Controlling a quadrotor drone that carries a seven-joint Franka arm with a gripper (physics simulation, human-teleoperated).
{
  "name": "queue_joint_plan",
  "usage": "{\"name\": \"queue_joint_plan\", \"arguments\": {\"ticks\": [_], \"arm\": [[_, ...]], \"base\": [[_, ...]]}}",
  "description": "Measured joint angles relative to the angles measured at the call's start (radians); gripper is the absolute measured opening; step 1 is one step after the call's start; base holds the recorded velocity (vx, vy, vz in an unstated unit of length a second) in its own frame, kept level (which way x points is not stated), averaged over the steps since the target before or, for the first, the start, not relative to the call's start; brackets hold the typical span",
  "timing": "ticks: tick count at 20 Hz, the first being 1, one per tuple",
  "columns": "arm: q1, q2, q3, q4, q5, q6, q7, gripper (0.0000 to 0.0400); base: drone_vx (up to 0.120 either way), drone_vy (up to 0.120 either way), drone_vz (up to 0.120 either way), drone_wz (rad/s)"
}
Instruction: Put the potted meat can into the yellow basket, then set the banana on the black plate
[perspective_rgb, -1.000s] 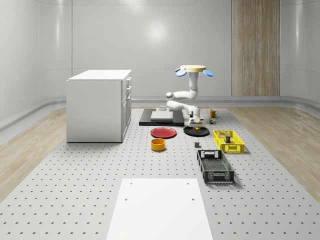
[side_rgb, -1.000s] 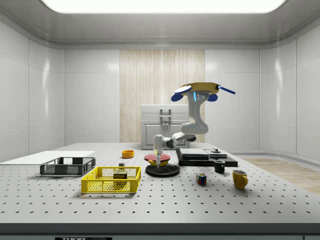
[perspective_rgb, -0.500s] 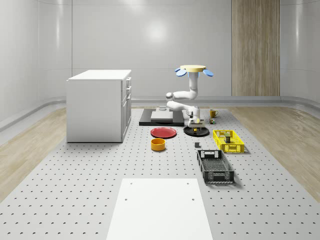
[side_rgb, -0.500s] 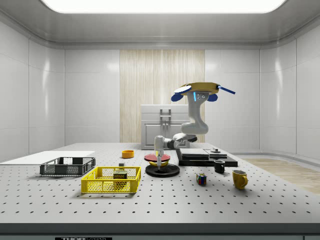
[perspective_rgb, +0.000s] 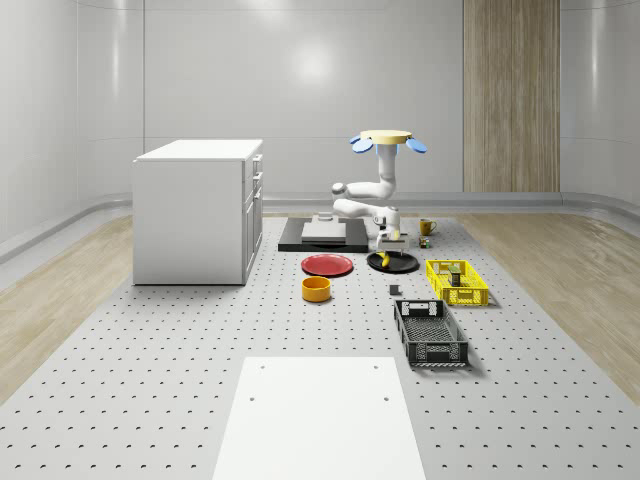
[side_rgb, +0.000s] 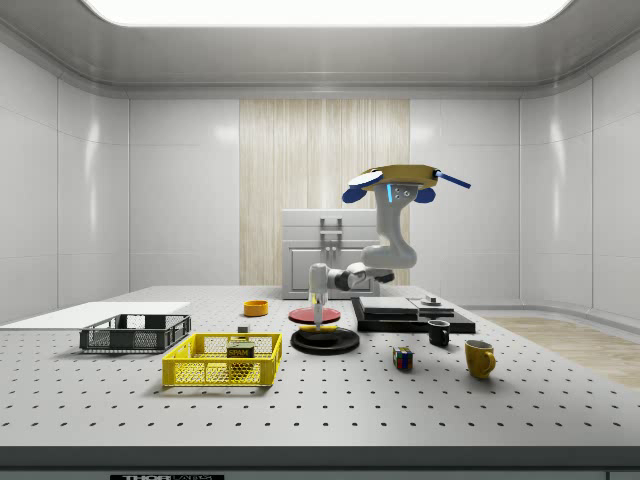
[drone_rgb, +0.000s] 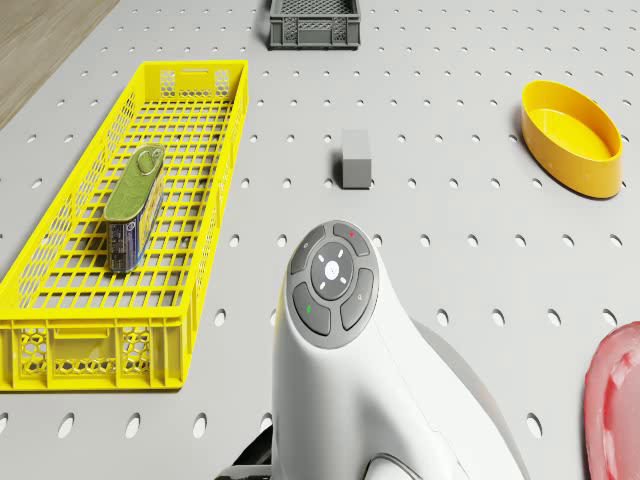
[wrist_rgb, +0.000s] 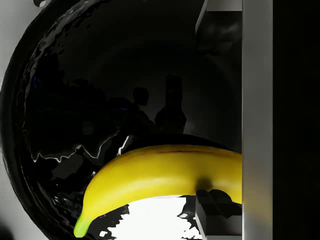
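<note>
Drone: hovered over the bench, behind the plate in the whole-scene view.
Claw: hung just above the plate; fingers spread, gripping nothing.
Banana: lay on the plate, one finger alongside it in the wrist view.
Can: stood upright in the basket.
Step in hand: release and retreat, as I judged it; both placements looked done.
Doing it well: lift the claw straight up, keeping the fingers apart, so neither nudged the banana off the plate.
</note>
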Motion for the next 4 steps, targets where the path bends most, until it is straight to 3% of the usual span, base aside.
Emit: {"name": "queue_joint_plan", "arguments": {"ticks": [4], "arm": [[0.001,-0.003,0.015,-0.005,0.015,-0.005,0.002,0.0399]], "base": [[0.0,0.0,0.0,0.0]]}}
